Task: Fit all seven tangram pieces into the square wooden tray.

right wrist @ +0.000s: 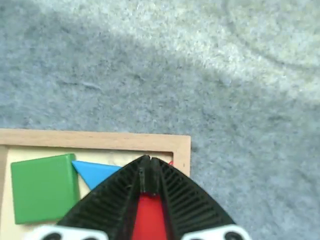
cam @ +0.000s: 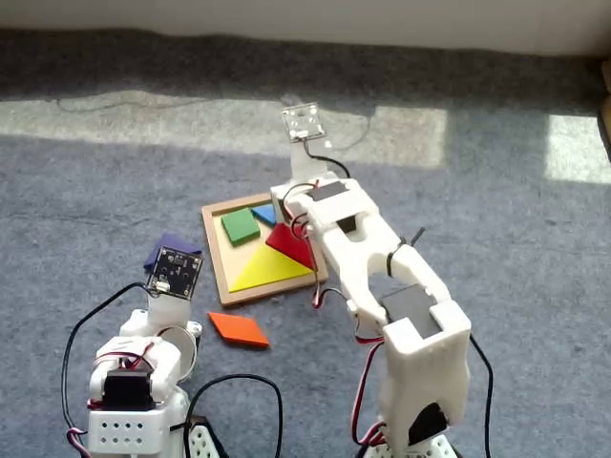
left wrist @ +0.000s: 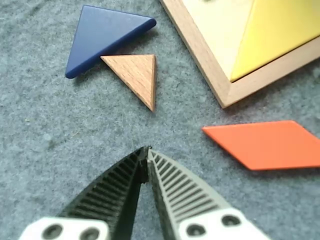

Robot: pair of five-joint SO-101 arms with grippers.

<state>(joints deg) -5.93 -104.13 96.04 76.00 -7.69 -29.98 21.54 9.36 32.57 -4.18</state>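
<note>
The right claw (right wrist: 148,161) is closed and empty just above the red triangle (cam: 291,246), low over one corner of the square wooden tray (cam: 214,258). The green square (cam: 241,225), light blue triangle (cam: 264,214) and yellow triangle (cam: 267,270) lie inside the tray. The left claw (left wrist: 146,152) hangs pressed together and empty above the grey carpet (cam: 496,239). Near it, outside the tray, lie the orange parallelogram (cam: 239,329) and the navy triangle (left wrist: 102,35), with the small wooden triangle (left wrist: 136,75) touching the navy one.

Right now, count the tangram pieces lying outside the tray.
3: dark blue triangle and wooden triangle side by side on the carpet beside the tray; orange parallelogram near its corner. Others may be hidden.
</note>
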